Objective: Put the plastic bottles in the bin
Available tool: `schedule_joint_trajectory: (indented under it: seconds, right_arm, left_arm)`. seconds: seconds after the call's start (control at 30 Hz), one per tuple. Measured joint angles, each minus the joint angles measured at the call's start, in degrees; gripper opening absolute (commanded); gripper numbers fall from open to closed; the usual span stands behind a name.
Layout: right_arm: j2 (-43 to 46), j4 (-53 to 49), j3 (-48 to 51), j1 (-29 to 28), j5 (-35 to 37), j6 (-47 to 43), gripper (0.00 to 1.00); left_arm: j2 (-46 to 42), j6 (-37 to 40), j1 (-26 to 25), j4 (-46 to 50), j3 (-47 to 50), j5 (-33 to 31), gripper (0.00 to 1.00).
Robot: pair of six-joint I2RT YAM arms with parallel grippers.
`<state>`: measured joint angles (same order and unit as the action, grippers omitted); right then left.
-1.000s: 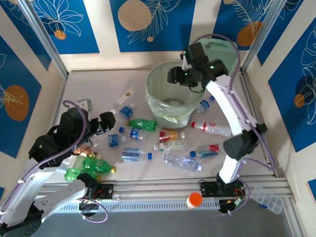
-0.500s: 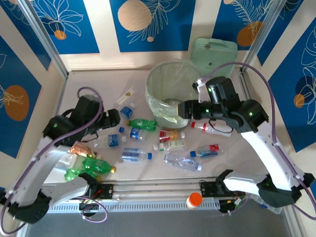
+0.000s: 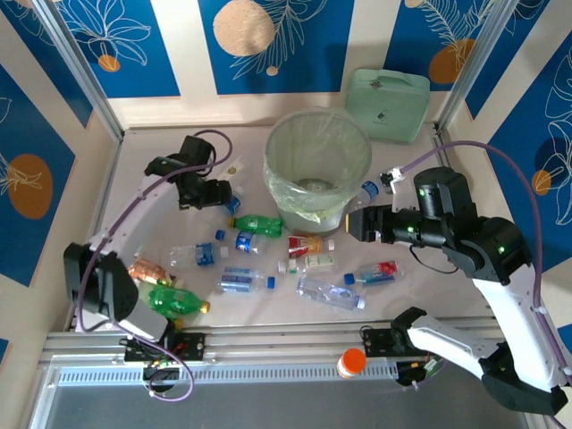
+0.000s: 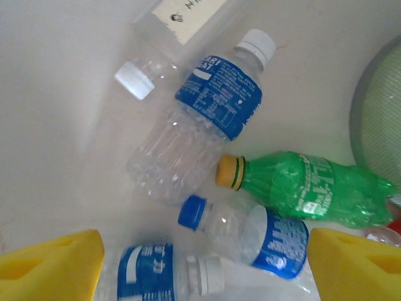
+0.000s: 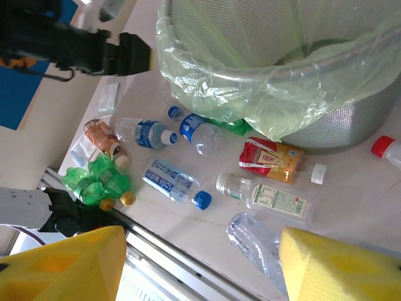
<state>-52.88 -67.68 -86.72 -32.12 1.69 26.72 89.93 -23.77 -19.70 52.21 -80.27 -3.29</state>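
Note:
Plastic bottles lie scattered on the table in front of the bin point(image 3: 317, 170), a round translucent basket with a pale green liner point(image 5: 282, 94). My left gripper point(image 3: 219, 192) hovers left of the bin, open point(image 4: 203, 241). Below it lie a blue-capped bottle point(image 4: 250, 232), a white-capped blue-label bottle point(image 4: 156, 276), a green yellow-capped bottle point(image 4: 307, 188) and a larger blue-label bottle point(image 4: 200, 125). My right gripper point(image 3: 356, 223) hangs open point(image 5: 200, 241) just right of the bin's base, above a clear crushed bottle point(image 5: 260, 241) and a blue-capped bottle point(image 5: 175, 182). Neither holds anything.
A mint-green zip case point(image 3: 389, 103) stands behind the bin. An orange-capped item point(image 3: 351, 362) sits on the front rail. Green bottles point(image 3: 170, 302) and a brownish one point(image 3: 147, 270) lie near the left arm's base. A red-capped bottle point(image 3: 384, 232) lies under my right arm.
My right gripper has come away from over the bin and moved to its right side. My left arm has moved lower over the bottles beside the bin.

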Motion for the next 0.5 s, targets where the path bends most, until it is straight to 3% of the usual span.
schedule_joint_trajectory:
  seconds: [0.27, 0.5]
  right_arm:
    - [1.0, -4.7, -0.4, 2.5, -1.4, -2.0, 0.70]
    - [1.0, -7.3, -2.2, 3.4, -1.3, -4.4, 0.71]
  left_arm:
    - [13.2, 7.0, 0.0, -3.4, -2.4, 1.6, 0.78]
    - [19.7, 9.8, 0.0, -3.8, -5.4, 0.5, 0.78]
